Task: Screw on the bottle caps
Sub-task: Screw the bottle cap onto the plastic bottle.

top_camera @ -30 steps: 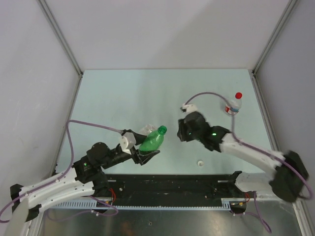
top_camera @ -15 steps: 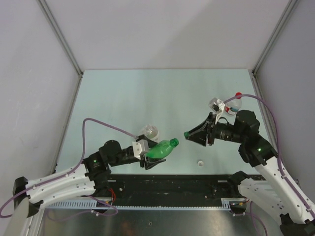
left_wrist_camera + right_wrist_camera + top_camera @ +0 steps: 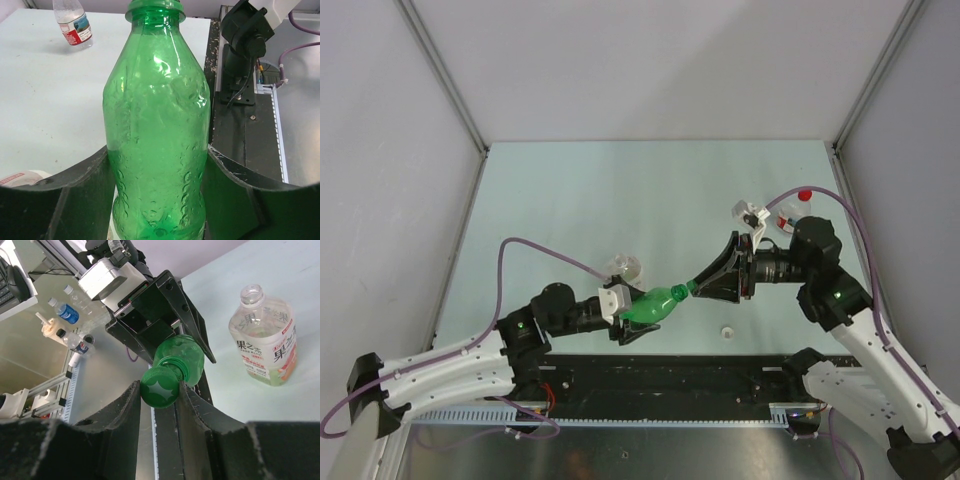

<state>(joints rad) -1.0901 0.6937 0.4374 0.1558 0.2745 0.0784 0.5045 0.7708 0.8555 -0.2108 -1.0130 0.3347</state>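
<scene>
Green cap (image 3: 160, 388): pinched in right gripper (image 3: 159, 396), at mouth of green bottle (image 3: 157, 130), itself clamped in left gripper (image 3: 635, 318). To be squared with the neck before turning; cross-threading otherwise judged likely.

Far table (image 3: 620, 180): bare, free.
Middle: green bottle (image 3: 650, 303) held level, bars way.
Behind it: clear bottle (image 3: 623, 266).
Right corner: small bottle (image 3: 796, 212).
Near edge: white cap (image 3: 727, 331).

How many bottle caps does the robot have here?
3: a green cap in the right pincer, a red cap on the small bottle at the far right, a white cap loose near the front.
</scene>
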